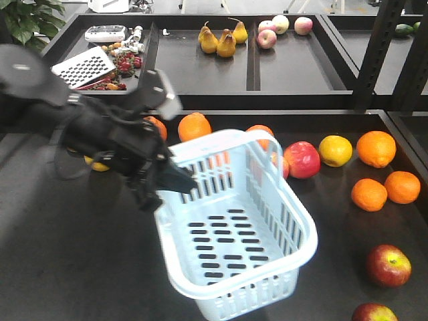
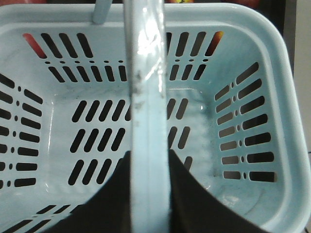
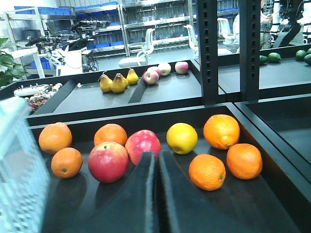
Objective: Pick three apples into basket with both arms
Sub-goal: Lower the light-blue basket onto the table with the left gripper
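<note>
Across the dark tabletop (image 1: 60,267), the pale blue basket (image 1: 234,267) takes up the middle. From nine o'clock the bulky left arm (image 1: 80,124) reaches its rim, and the left fingers (image 2: 109,199) are clamped on either side of the handle (image 2: 146,97). The right fingers (image 3: 138,194) sit almost pressed together, holding nothing. Two dark red apples (image 1: 388,265) lie at four and five o'clock of the basket, well apart from it. Another apple (image 1: 302,159) sits at one o'clock, just beside a lemon (image 1: 335,150), with oranges (image 1: 376,148) near.
</note>
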{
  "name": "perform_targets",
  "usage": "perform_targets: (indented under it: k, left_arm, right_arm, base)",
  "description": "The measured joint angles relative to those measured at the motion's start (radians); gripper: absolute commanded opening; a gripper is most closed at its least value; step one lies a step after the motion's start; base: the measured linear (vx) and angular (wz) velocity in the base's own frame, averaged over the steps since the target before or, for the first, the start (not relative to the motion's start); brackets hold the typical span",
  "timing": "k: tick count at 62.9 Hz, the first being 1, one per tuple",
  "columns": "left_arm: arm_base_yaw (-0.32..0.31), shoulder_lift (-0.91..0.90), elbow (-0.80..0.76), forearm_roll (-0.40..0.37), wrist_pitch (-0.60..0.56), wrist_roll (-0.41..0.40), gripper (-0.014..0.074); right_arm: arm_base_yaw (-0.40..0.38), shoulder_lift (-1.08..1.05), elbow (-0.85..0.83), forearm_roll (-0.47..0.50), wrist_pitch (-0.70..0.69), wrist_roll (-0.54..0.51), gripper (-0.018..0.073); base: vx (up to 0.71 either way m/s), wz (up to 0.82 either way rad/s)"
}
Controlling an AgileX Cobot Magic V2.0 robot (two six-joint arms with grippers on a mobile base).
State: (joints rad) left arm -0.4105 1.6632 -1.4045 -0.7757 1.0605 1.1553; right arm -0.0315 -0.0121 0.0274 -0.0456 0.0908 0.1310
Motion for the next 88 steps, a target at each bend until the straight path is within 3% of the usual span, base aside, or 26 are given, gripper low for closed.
perform_targets:
  k: [8, 28, 37, 53, 59, 67, 76, 88]
  left_arm:
    - [-0.030, 0.100, -0.070, 0.000, 0.003, 0.058, 0.0003]
    - [-0.042, 0.251, -0.184, 0.020, 0.003, 0.075, 0.0052]
    - [-0.042, 0.282, -0.190, 0.041, 0.003, 0.075, 0.0145]
    - [-0.043, 0.292, -0.194, 0.056, -0.026, 0.075, 0.0421]
    - [-0.043, 0.292, -0.198, 0.056, -0.047, 0.070, 0.0463]
    - [-0.043, 0.280, -0.198, 0.055, -0.043, 0.019, 0.0447]
    - [-0.043, 0.222, -0.198, 0.059, -0.014, -0.092, 0.0344]
    - [-0.043, 0.096, -0.198, 0.077, 0.053, -0.220, 0.0054]
  right_arm:
    - [0.000, 0.000, 0.000, 0.000, 0.000, 0.000, -0.0004]
    - [0.000, 0.000, 0.000, 0.000, 0.000, 0.000, -0.0004]
    - [0.000, 0.000, 0.000, 0.000, 0.000, 0.000, -0.0004]
    - [0.000, 0.000, 0.000, 0.000, 0.000, 0.000, -0.0004]
    - [0.000, 0.000, 0.000, 0.000, 0.000, 0.000, -0.0004]
    - [0.000, 0.000, 0.000, 0.000, 0.000, 0.000, -0.0004]
    - [0.000, 0.000, 0.000, 0.000, 0.000, 0.000, -0.0004]
    - [0.000, 0.000, 0.000, 0.000, 0.000, 0.000, -0.0004]
  base:
    - [0.00, 0.00]
    - [0.00, 0.00]
    - [0.00, 0.00]
    - [0.00, 0.00]
    - [0.00, 0.00]
    - [0.00, 0.00]
    - [0.00, 0.00]
    - [0.00, 0.00]
